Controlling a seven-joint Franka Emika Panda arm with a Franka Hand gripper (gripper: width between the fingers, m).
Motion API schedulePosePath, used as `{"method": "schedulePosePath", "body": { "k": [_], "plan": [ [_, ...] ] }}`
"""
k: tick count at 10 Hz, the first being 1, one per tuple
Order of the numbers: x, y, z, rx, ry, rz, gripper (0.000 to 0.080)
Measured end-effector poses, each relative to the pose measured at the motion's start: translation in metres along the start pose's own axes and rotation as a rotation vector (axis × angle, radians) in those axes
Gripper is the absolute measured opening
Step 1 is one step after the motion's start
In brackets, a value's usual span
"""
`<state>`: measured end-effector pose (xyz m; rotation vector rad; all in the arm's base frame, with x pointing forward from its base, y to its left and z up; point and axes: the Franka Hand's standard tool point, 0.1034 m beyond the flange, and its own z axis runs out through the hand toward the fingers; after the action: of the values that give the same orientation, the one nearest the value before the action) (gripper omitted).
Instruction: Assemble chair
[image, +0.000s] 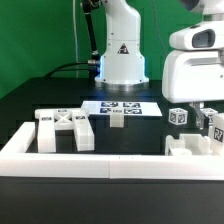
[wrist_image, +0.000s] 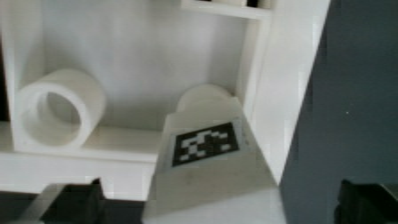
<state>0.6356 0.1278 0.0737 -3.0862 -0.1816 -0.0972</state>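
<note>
On the black table (image: 30, 105), at the exterior view's right, the gripper (wrist_image: 214, 204) hangs low over a group of white chair parts (image: 190, 147). Its jaws stand wide open and hold nothing.

In the wrist view the two dark fingertips (wrist_image: 68, 203) show on either side of a white leg piece (wrist_image: 210, 170). This piece carries a black-and-white tag (wrist_image: 206, 142) and narrows to a rounded end. It lies in the middle of the gap between the jaws, apart from both fingers, with free space on each side. Behind it there is a larger white part (wrist_image: 151, 60) with flat walls and a thick ring (wrist_image: 63, 105) at one side. I cannot tell if the leg piece touches this part or only lies in front of it.

In the exterior view some of the other pieces are well apart from the gripper. The back panel (image: 65, 128), with its X-shaped brace, lies at the exterior view's left, just behind the long white wall (image: 100, 162). A small white block (image: 117, 121) sits just beside the marker board (image: 122, 105), on its near side. A tagged cube (image: 178, 117) stands near the gripper, on the side toward the marker board.
</note>
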Motion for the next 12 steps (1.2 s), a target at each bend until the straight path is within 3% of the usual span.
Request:
{"method": "schedulePosePath", "body": {
  "k": [1, 2, 3, 4, 7, 12],
  "plan": [
    [0.0000, 0.0001, 0.0000, 0.000, 0.000, 0.000, 0.0502],
    [0.0000, 0.0001, 0.0000, 0.000, 0.000, 0.008, 0.0502],
    [0.0000, 0.0002, 0.0000, 0.000, 0.000, 0.022, 0.0364],
    [0.0001, 0.0008, 0.0000, 0.000, 0.000, 0.023, 0.0288],
    [-0.0002, 0.0004, 0.0004, -0.001, 0.002, 0.331, 0.0288],
    [0.0003, 0.0022, 0.0008, 0.019, 0.006, 0.913, 0.0289]
  ]
}}
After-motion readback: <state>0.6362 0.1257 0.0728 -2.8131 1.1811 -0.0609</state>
